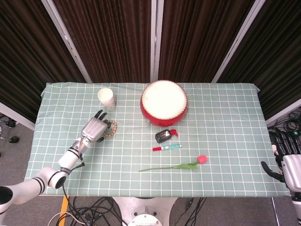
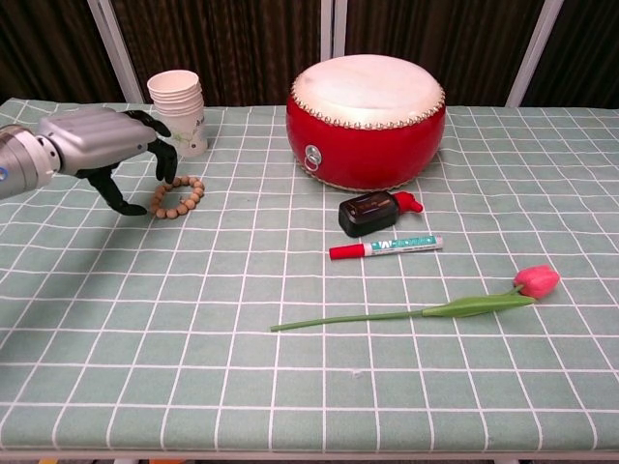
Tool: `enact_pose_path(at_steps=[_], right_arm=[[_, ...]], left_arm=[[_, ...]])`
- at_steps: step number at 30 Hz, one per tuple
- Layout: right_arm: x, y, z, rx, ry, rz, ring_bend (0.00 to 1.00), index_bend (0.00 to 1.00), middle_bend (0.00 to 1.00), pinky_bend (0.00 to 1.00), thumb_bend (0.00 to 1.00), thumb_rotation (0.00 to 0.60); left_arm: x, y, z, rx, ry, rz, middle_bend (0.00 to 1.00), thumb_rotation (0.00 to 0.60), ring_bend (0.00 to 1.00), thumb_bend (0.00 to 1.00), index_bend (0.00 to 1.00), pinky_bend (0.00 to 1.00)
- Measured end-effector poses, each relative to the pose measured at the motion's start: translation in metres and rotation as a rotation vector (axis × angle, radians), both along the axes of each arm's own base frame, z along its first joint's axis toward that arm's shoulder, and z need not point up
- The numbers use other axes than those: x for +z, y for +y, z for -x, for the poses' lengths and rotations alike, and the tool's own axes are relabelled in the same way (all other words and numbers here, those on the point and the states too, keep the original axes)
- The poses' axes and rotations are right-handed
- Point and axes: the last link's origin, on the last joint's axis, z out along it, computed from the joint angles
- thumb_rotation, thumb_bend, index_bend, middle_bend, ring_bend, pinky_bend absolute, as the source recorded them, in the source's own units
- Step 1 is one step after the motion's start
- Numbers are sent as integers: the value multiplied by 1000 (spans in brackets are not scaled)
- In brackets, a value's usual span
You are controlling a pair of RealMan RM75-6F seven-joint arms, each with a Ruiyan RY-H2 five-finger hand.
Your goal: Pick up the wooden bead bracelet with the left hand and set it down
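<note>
My left hand (image 2: 97,145) over the bracelet (image 2: 178,196), beads just beyond my fingertips (image 2: 164,172), fingers spread and curled down, gripping nothing, bracelet flat on the surface (image 2: 290,387)

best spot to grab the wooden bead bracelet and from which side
Pinch the near-left arc of the brown wooden bead bracelet, coming from above and the left. It lies flat as an open ring, the stack of white paper cups crowds its far side, and the left hand already hangs there.

marker (image 2: 385,247) | label lettering too small to read | no other text
</note>
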Motion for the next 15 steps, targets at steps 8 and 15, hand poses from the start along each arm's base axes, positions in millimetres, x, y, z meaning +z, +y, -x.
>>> enact_pose_path(at_steps=[8, 15], right_arm=[[-1, -1, 2, -14, -3, -2, 0, 0, 0, 0, 166, 600], [-2, -3, 3, -17, -5, -4, 0, 0, 0, 0, 165, 600]], left_arm=[[-17, 3, 4, 6, 12, 10, 399, 600, 80, 208, 435, 19], [-25, 4, 6, 11, 6, 9, 421, 600, 85, 216, 462, 20]])
